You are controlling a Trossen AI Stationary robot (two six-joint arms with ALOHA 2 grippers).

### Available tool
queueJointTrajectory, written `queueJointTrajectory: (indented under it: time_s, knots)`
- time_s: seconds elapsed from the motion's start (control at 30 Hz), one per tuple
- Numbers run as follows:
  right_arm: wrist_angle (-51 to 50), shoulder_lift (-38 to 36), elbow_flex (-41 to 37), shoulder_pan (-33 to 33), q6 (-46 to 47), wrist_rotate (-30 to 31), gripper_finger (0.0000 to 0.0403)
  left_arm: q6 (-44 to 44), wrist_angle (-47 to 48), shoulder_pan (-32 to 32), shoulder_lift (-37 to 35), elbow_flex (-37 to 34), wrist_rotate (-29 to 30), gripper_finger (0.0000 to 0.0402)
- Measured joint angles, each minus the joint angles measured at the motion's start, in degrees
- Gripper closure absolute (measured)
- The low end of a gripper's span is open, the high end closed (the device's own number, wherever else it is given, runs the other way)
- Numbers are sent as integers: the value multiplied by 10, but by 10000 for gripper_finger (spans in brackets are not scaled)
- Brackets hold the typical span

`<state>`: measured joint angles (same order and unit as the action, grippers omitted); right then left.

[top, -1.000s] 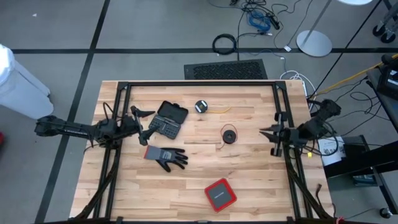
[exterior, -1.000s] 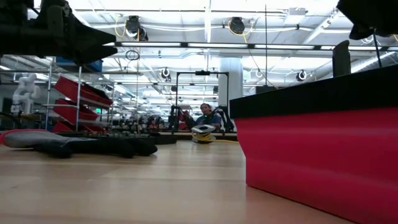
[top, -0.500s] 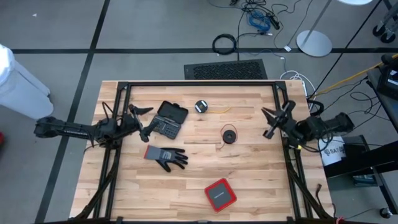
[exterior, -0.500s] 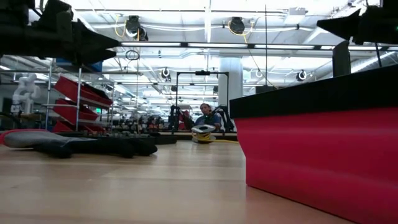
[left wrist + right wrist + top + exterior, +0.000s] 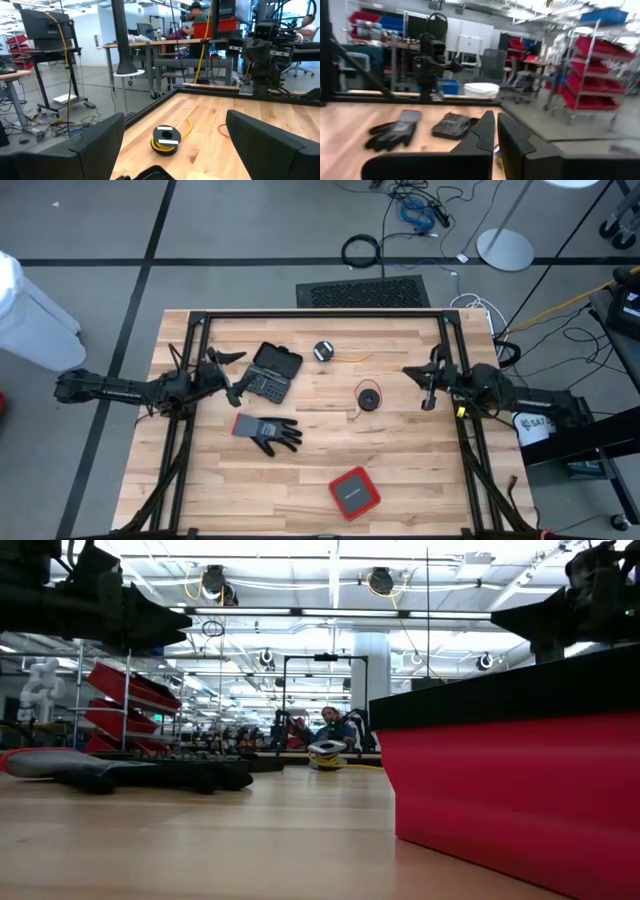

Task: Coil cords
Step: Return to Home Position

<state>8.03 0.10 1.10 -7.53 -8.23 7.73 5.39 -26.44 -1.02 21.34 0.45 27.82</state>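
- Now the step in hand looks like pulling both arms back to rest; the coiling itself seems done.
- Left gripper (image 5: 234, 380) hangs near the left edge of the tabletop (image 5: 400, 470), fingers (image 5: 95, 145) spread wide, holding nothing.
- Right gripper (image 5: 410, 372) hangs near the right edge, its two fingers (image 5: 480, 137) pressed together on nothing.
- To do it well: draw each arm straight out toward its own edge and stay raised above the wood, so that no finger sweeps across the middle of the tabletop.
- Main risk is probably the loose tail of the yellow wire (image 5: 323, 351). It trails toward the right edge and a low pass could drag it off its spool.
- The left arm should back away from the black case (image 5: 275, 372), which lies just beside its fingers.
- Yellow wire sits wound on a spool near the far edge, about mid-width.
- Red wire (image 5: 369, 397) lies coiled near the tabletop centre, between the yellow one and the right gripper, touching neither.
- Count: two wires (one yellow, one red), one black case, one grey glove (image 5: 268, 432) and one red box (image 5: 354, 492) near the near edge.
- Two grippers, both empty.
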Motion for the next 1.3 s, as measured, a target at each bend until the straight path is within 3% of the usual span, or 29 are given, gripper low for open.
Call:
queueJointTrajectory:
  time_s: [0.1,1.3]
  knots:
    - [-9,0,0,-13,18,-31,394,0,0,0,0,0,1,47]
    - [7,1,0,-13,16,-16,394,-1,0,0,0,0,-6,47]
